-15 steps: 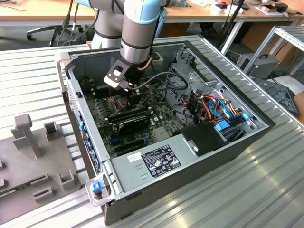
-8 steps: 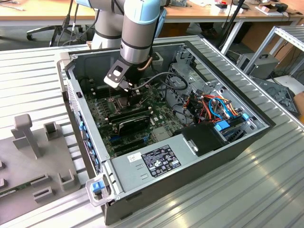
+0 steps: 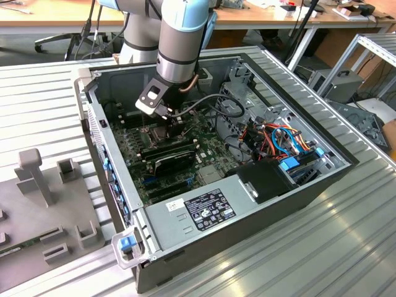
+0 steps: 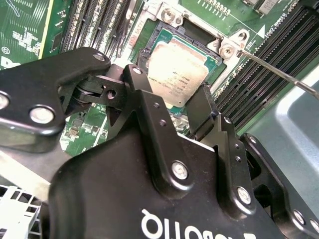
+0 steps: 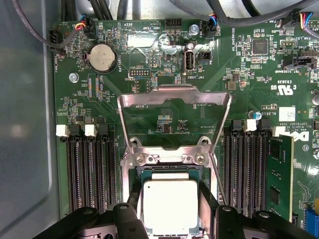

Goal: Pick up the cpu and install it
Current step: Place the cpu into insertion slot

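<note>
We see the arm reaching steeply down into the open case, its gripper low over the socket, lid raised, with fingers drawn narrow against two opposite edges of the cpu, which lies level inside the socket's frame.

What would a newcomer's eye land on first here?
The blue-and-silver robot arm reaching into the open grey metal computer case in the exterior view. In the first wrist view, its black tool sits over the small square grey-tan cpu set in the black socket on the green motherboard, with the silver metal load plate flipped open beside it.
</note>
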You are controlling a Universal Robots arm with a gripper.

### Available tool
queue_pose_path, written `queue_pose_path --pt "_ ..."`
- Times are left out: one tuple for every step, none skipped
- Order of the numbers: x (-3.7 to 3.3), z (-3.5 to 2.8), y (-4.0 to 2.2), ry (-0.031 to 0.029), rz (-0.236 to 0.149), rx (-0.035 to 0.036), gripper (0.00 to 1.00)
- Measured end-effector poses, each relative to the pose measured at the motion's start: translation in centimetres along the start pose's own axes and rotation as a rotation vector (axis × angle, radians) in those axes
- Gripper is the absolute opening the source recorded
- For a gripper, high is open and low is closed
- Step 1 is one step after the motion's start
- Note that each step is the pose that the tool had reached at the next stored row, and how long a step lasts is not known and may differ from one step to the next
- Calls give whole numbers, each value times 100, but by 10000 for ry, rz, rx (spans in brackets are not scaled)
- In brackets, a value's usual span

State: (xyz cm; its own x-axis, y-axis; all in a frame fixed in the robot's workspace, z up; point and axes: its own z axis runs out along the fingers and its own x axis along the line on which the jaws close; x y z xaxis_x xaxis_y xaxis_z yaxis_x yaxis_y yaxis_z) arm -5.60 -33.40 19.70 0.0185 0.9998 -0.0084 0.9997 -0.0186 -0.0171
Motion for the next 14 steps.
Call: queue_pose_path --pt "0 1 0 0 -2 0 55" --pt "0 1 0 0 -2 0 55" --pt "0 2 0 1 -2 -1 55" --pt "0 2 0 2 -2 -1 55" --pt "0 2 0 2 -3 -1 55" --pt "0 3 0 2 -3 -2 55" --pt "1 3 0 3 -2 -3 55" --pt "2 6 1 14 -3 -6 55" --pt "2 8 2 15 -3 -12 56" --pt "1 5 1 9 -3 -6 68" --pt "0 3 0 2 -4 -2 68" --pt "0 3 0 3 -4 -2 68" --pt "0 3 0 3 -4 -2 68" --pt "0 3 0 3 -5 -2 68"
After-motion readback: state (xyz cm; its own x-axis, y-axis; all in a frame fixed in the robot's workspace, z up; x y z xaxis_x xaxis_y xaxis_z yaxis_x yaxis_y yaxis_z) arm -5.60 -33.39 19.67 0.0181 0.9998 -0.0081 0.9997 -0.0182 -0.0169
